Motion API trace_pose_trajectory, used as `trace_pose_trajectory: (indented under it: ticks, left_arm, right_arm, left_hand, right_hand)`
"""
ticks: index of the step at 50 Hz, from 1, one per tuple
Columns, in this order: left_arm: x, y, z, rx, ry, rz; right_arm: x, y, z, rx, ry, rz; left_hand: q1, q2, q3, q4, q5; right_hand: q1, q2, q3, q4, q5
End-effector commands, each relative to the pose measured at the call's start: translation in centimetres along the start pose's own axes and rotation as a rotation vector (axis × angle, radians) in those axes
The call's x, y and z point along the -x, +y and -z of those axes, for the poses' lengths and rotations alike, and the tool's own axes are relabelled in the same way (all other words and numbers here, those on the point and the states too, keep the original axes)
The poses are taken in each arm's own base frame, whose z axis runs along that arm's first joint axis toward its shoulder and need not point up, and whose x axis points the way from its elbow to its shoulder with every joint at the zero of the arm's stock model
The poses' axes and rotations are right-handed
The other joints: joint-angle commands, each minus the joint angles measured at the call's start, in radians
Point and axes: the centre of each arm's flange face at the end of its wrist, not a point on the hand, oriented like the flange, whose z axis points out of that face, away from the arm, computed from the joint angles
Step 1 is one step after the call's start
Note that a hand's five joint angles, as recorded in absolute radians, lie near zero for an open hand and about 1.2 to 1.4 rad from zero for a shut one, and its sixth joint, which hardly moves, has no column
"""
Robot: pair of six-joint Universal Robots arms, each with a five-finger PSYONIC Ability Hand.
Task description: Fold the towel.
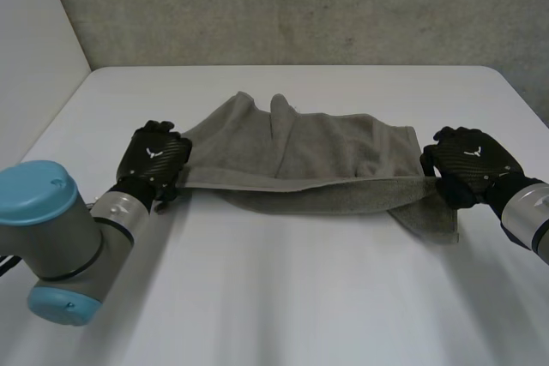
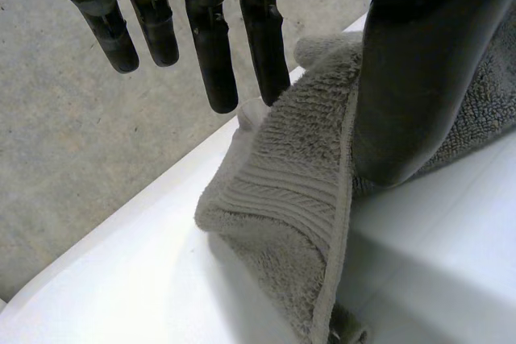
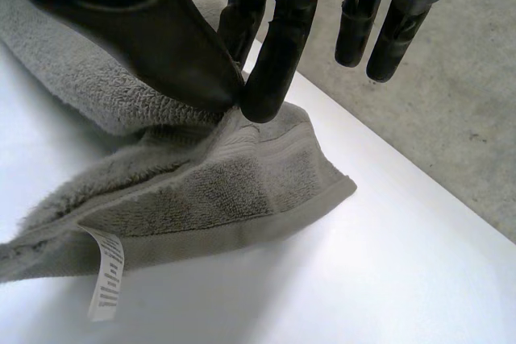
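Both hands are black. The left hand [image 1: 154,153] and the right hand [image 1: 470,160] each have a glossy, faintly woven-looking back plate with a small white emblem, and slim segmented fingers [image 2: 214,54] with rounded tips. A silver-grey cylinder follows each hand. Near the tabletop's [image 1: 283,297] front edge, the left arm [image 1: 60,242] has a fat grey joint with round light-blue caps.

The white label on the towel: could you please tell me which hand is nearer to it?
Right. The right hand pinches the end of the towel that bears the label; the left hand pinches the opposite end.
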Motion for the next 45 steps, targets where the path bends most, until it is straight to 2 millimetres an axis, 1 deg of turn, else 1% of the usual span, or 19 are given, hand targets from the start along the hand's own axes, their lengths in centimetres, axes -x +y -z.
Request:
trace_pose_trajectory:
  ticks: [1, 2, 6, 11, 13, 15, 16, 18, 26, 29, 31, 32, 34, 35, 37, 42, 43, 44, 45]
  left_arm:
    - [-1.8, 0.4, -0.4, 0.006, 0.035, -0.004]
    - [-2.2, 0.7, -0.5, 0.01, 0.046, -0.006]
    - [-2.8, 1.5, -0.7, 0.029, 0.06, -0.009]
    - [-2.7, 2.2, -1.4, 0.048, 0.033, -0.01]
    - [-2.4, 2.4, -1.7, 0.055, 0.011, -0.01]
    - [-1.5, 2.6, -2.1, 0.068, -0.046, -0.01]
    - [-1.5, 2.6, -2.1, 0.068, -0.046, -0.01]
    - [-0.4, 2.6, -2.6, 0.074, -0.101, -0.009]
    - [1.1, 2.8, -3.3, 0.067, -0.15, -0.002]
    - [1.2, 2.9, -3.3, 0.067, -0.15, 0.002]
    - [1.0, 3.1, -3.3, 0.071, -0.142, 0.001]
    - [1.0, 3.1, -3.3, 0.071, -0.142, 0.001]
    - [1.0, 3.2, -3.4, 0.072, -0.136, 0.001]
    - [1.0, 3.2, -3.4, 0.072, -0.136, 0.001]
    - [0.6, 3.2, -3.2, 0.073, -0.11, 0.0]
    - [0.2, 2.5, -2.8, 0.055, -0.061, -0.002]
    - [0.2, 2.5, -2.8, 0.055, -0.061, -0.002]
    - [0.6, 1.8, -2.6, 0.04, -0.068, -0.002]
    - [1.2, 0.6, -2.2, 0.018, -0.083, -0.002]
  right_arm:
    - [-0.4, -0.1, 0.0, -0.002, 0.007, -0.047]
    - [-0.6, 0.0, 0.0, -0.001, 0.013, -0.05]
    - [-0.9, 0.1, 0.0, 0.001, 0.023, -0.052]
    - [-1.3, 0.1, 0.0, 0.003, 0.032, -0.051]
    - [-1.5, 0.2, 0.0, 0.005, 0.039, -0.053]
    - [-1.6, 0.2, 0.0, 0.007, 0.042, -0.057]
    - [-1.7, 0.3, 0.0, 0.007, 0.044, -0.06]
    - [-1.6, 0.3, 0.0, 0.007, 0.043, -0.058]
    - [-1.5, 0.3, 0.0, 0.008, 0.041, -0.058]
    - [-1.5, 0.3, 0.0, 0.008, 0.041, -0.058]
    - [-1.5, 0.3, 0.0, 0.008, 0.041, -0.058]
    - [-1.5, 0.3, 0.0, 0.009, 0.04, -0.06]
    - [-1.5, 0.4, 0.0, 0.009, 0.041, -0.061]
    - [-1.5, 0.4, 0.0, 0.009, 0.041, -0.062]
    - [-1.5, 0.4, 0.0, 0.011, 0.041, -0.067]
    - [-1.4, 0.7, -0.1, 0.019, 0.038, -0.097]
    - [-1.4, 0.8, -0.2, 0.021, 0.037, -0.118]
    - [-1.4, 0.8, -0.2, 0.021, 0.037, -0.119]
    - [-1.3, 1.1, -0.2, 0.029, 0.033, -0.151]
  left_hand:
    - [-0.029, -0.031, -0.049, -0.054, -0.003]
    - [-0.023, -0.025, -0.049, -0.054, 0.002]
    - [-0.005, -0.007, -0.049, -0.054, 0.02]
    - [0.062, 0.06, -0.049, -0.054, 0.088]
    - [0.092, 0.09, -0.049, -0.054, 0.117]
    - [0.135, 0.134, -0.049, -0.054, 0.161]
    - [0.136, 0.134, -0.049, -0.054, 0.161]
    - [0.136, 0.134, -0.049, -0.054, 0.161]
    - [0.138, 0.137, -0.049, -0.054, 0.164]
    - [0.156, 0.154, -0.049, -0.054, 0.181]
    - [0.232, 0.23, -0.049, -0.054, 0.257]
    - [0.232, 0.231, -0.049, -0.054, 0.258]
    - [0.454, 0.453, -0.049, -0.054, 0.48]
    - [0.456, 0.454, -0.049, -0.054, 0.481]
    - [0.736, 0.734, -0.049, -0.054, 0.761]
    - [0.737, 0.735, -0.049, -0.054, 0.762]
    - [0.737, 0.735, -0.049, -0.054, 0.762]
    - [0.737, 0.735, -0.049, -0.054, 0.762]
    - [0.737, 0.735, -0.049, -0.054, 0.762]
  right_hand:
    - [0.075, 0.053, -0.047, -0.076, 0.038]
    - [0.075, 0.053, -0.047, -0.076, 0.038]
    - [0.075, 0.053, -0.047, -0.076, 0.038]
    - [0.075, 0.053, -0.047, -0.076, 0.038]
    - [0.075, 0.053, -0.047, -0.076, 0.038]
    - [0.075, 0.053, -0.047, -0.076, 0.038]
    - [0.075, 0.053, -0.047, -0.076, 0.038]
    - [0.075, 0.053, -0.047, -0.076, 0.038]
    - [0.075, 0.053, -0.047, -0.076, 0.038]
    - [0.075, 0.053, -0.047, -0.076, 0.038]
    - [0.075, 0.053, -0.047, -0.076, 0.038]
    - [0.075, 0.053, -0.047, -0.076, 0.038]
    - [0.075, 0.053, -0.047, -0.076, 0.038]
    - [0.075, 0.053, -0.047, -0.076, 0.038]
    - [0.075, 0.053, -0.047, -0.076, 0.038]
    - [0.053, 0.031, -0.047, -0.076, 0.016]
    - [-0.081, -0.103, -0.047, -0.076, -0.118]
    - [-0.082, -0.105, -0.047, -0.076, -0.12]
    - [-0.155, -0.177, -0.047, -0.076, -0.192]
